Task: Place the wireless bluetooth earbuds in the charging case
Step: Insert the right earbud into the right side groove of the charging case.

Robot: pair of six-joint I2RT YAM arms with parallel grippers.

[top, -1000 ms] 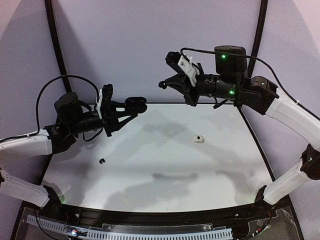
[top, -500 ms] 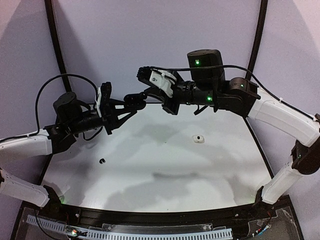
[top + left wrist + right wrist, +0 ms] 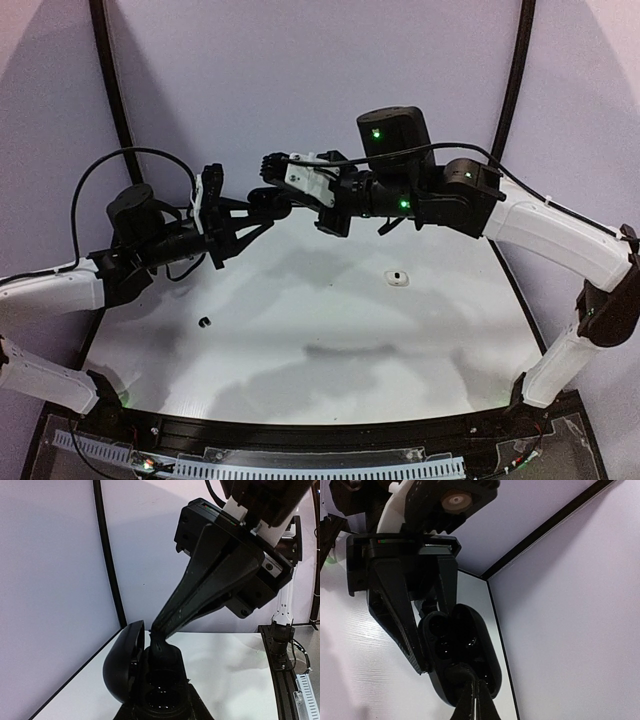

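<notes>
Left arm's fingers [image 3: 395, 617]: clamped on the sides of the black oval charging case [image 3: 162, 685] and holding it raised above the white worktop [image 3: 330, 380], towards its far left.
Loose black rounded earbud [image 3: 205, 322]: a tiny dark nub lying alone on the worktop at front left, well apart from both arms.
Case condition: the hinged lid [image 3: 122, 665] is swung open to one side. Two dark round sockets sit in a row in the body, glossy inside.
Case contents: the sockets are too dark to show whether either one is filled.
Right arm's fingers [image 3: 195, 600]: pressed together into a single point, with the tips touching the far end of the open case.
At the right tips: a small dark rounded shape. I cannot tell whether it is an earbud or part of the case.
Small white rounded object with a dark spot [image 3: 398, 278]: lies on the worktop to the right of centre, well apart from the case. It is too small to tell whether it is an earbud or a case.
Cut off: the lower part of the case is lost at the frame edge in the left wrist view.
</notes>
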